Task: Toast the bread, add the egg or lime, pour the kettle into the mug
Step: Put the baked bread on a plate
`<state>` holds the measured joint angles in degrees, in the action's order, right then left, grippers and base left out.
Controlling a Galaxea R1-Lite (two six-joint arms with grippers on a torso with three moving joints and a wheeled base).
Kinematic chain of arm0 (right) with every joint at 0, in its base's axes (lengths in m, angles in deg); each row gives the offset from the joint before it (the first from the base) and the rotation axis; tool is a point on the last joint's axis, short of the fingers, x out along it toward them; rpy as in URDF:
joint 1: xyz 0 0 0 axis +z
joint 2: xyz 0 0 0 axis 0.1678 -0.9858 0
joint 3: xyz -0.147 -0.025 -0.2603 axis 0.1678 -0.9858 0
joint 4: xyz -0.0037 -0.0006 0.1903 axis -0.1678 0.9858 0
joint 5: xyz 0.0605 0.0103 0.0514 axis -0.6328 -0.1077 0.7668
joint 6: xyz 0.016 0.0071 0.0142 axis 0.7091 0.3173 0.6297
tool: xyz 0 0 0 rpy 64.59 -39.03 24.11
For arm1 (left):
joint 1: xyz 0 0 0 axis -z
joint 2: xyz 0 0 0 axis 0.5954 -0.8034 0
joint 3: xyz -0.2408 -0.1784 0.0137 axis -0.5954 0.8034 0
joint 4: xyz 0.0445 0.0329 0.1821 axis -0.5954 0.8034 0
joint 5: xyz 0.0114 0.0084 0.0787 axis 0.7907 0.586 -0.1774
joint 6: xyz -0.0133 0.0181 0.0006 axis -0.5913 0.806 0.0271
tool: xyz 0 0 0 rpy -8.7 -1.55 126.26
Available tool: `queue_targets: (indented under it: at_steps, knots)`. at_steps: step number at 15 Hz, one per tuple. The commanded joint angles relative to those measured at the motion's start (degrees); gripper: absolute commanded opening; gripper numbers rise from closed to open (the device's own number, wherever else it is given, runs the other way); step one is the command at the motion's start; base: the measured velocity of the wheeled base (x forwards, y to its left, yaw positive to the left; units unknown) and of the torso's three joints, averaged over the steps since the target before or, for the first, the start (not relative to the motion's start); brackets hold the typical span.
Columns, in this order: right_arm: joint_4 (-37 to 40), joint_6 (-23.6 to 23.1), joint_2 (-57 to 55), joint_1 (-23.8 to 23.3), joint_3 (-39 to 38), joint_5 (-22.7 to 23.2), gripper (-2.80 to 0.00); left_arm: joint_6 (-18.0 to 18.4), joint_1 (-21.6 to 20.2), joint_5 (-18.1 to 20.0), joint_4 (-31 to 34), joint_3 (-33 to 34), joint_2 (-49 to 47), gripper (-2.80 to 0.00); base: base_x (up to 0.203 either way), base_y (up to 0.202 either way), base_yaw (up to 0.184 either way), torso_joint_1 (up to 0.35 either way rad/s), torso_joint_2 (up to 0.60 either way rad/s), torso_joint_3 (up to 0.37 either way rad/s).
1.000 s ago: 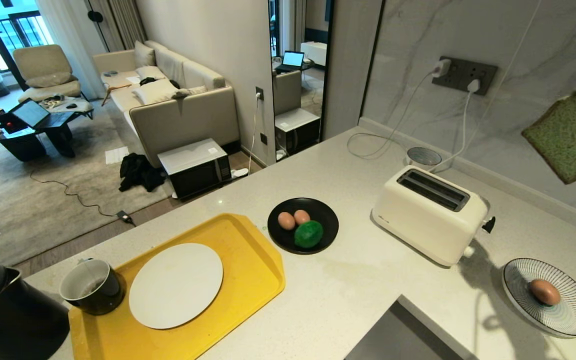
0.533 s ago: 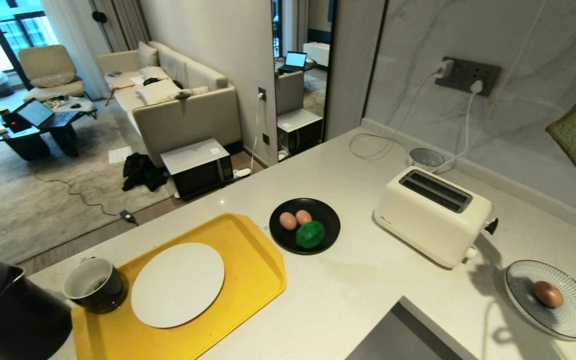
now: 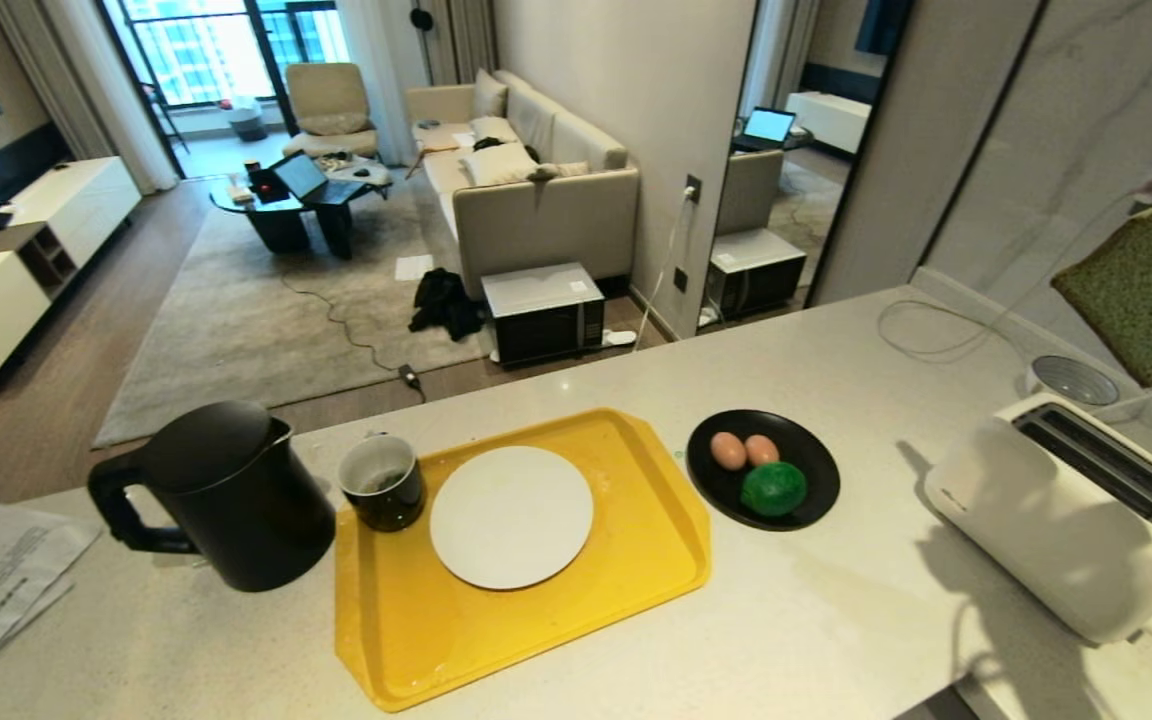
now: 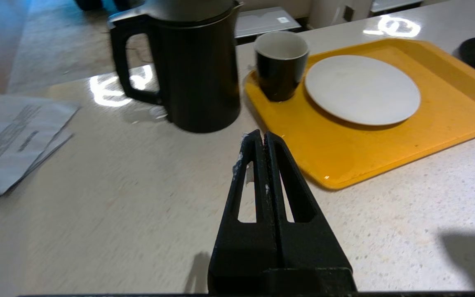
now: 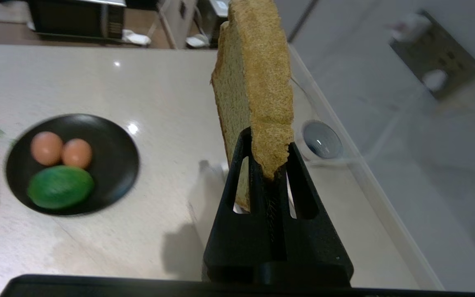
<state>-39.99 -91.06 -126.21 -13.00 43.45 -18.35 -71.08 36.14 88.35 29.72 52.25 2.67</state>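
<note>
We note the right gripper (image 5: 268,159) pinches the bread (image 5: 258,82) by one edge, hanging free near the toaster (image 3: 1076,510); left gripper (image 4: 261,140) closed, empty.

This is a lived-in home, an open kitchen looking out over a living room. A pale stone counter (image 3: 836,620) carries a white toaster (image 3: 1066,520), a black kettle (image 3: 226,495) and a yellow tray (image 3: 536,640), with a marble-look wall and plugged-in sockets behind. Beyond its edge lie a beige sofa (image 3: 536,200), an armchair (image 3: 331,100), a rug (image 3: 256,310), a coffee table with a laptop (image 3: 301,180), a microwave on the floor (image 3: 544,315) and balcony windows (image 3: 226,45).
</note>
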Motion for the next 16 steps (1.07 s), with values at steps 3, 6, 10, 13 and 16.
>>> queue_targets:
  at_steps: [3,6,10,13,16]
  knots:
    - [-1.0,-0.2,0.0,0.0,-1.5,0.0,-2.80,0.0,0.0,0.0,0.0,0.0,0.0,-2.80,0.000,-0.008,0.169,0.002,0.00,0.001]
    - [-1.0,-0.2,0.0,0.0,-1.4,0.0,-2.80,0.0,0.0,0.0,0.0,0.0,0.0,-2.80,0.000,-0.008,0.173,0.004,0.00,0.003]
    - [-1.0,-0.7,0.0,0.1,-1.5,0.1,-2.80,0.0,0.0,0.0,0.0,0.0,0.0,-2.80,-0.001,-0.008,0.172,0.001,0.00,0.003]
    - [-1.0,-1.7,0.0,1.6,-1.4,0.6,-2.80,0.0,0.0,0.0,0.0,0.0,0.0,-2.80,-0.001,-0.003,0.113,0.001,0.00,0.005]
    - [-0.6,-2.1,-0.2,7.8,-0.9,0.5,-2.80,0.0,0.0,0.0,0.0,0.0,0.0,-2.80,0.000,0.000,0.000,0.000,0.00,0.000]
